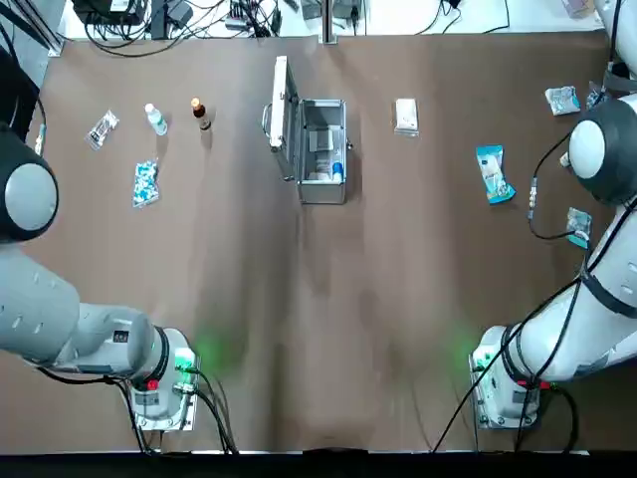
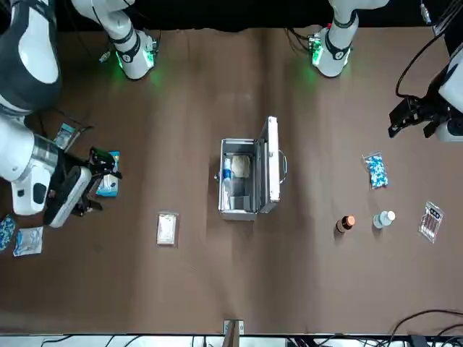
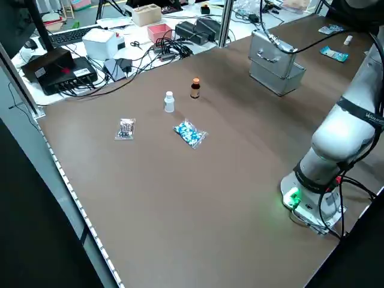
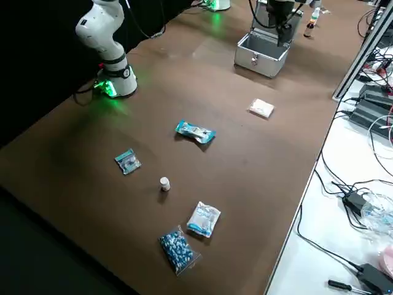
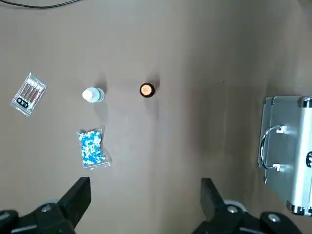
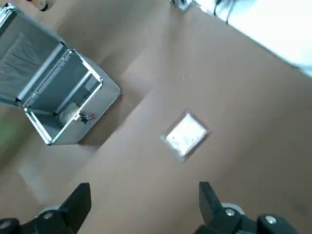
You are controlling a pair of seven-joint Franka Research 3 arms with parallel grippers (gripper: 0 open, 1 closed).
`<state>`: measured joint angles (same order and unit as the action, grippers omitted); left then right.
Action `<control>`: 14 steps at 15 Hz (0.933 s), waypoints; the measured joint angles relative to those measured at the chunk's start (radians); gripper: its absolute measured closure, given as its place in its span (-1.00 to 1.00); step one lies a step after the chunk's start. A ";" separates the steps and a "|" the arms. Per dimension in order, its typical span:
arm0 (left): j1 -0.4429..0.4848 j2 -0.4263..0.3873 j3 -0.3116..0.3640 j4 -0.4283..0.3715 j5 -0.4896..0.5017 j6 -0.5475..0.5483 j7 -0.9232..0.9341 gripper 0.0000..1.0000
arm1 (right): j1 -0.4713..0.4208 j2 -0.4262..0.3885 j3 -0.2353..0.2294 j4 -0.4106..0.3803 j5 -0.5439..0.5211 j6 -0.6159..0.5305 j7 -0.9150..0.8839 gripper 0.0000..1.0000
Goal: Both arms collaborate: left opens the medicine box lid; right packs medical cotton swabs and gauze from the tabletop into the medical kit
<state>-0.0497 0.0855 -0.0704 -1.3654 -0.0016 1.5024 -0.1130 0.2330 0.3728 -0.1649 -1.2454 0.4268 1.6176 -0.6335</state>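
With its lid already standing upright, the medical kit (image 1: 320, 151) sits open at the middle of the tabletop (image 1: 328, 319), so the left arm's share looks done. The left gripper (image 5: 141, 204) hangs high with its fingers spread and nothing between them; the kit lies off to one side of it, well apart, while a speckled packet (image 5: 91, 147), a white bottle (image 5: 92, 94) and a brown bottle (image 5: 146, 90) lie scattered below and ahead of it.

The right gripper (image 6: 141, 207) is likewise spread wide and empty, raised over the table. The gauze (image 6: 185, 134) lies just ahead of its fingers on bare surface, with the kit farther on beyond it. The medical cotton swabs (image 1: 493, 173) lie apart from the gauze, nearer the right arm's own side.

Both packets will likely be light and soft. The gauze is a flat, thin packet that probably gives under pressure; pinching it across its shorter width, fingers pressed down to the table, seems safest. The swab packet looks like glossy, crinkly film, so it may slip; gripping across its narrow middle should keep it level and let it go lengthwise into the case.
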 joint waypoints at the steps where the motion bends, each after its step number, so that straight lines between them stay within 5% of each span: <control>1: 0.001 0.000 0.002 0.000 0.000 0.000 0.000 -0.99 | 0.000 -0.005 -0.013 0.000 -0.002 -0.009 0.023 -0.96; 14: -0.003 0.000 0.003 -0.014 0.000 0.009 0.000 -0.99 | -0.005 -0.035 -0.085 0.000 -0.167 -0.126 0.464 -0.96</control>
<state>-0.0531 0.0856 -0.0674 -1.3792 -0.0017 1.5112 -0.1130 0.2279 0.3373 -0.2501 -1.2454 0.2597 1.4916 -0.1693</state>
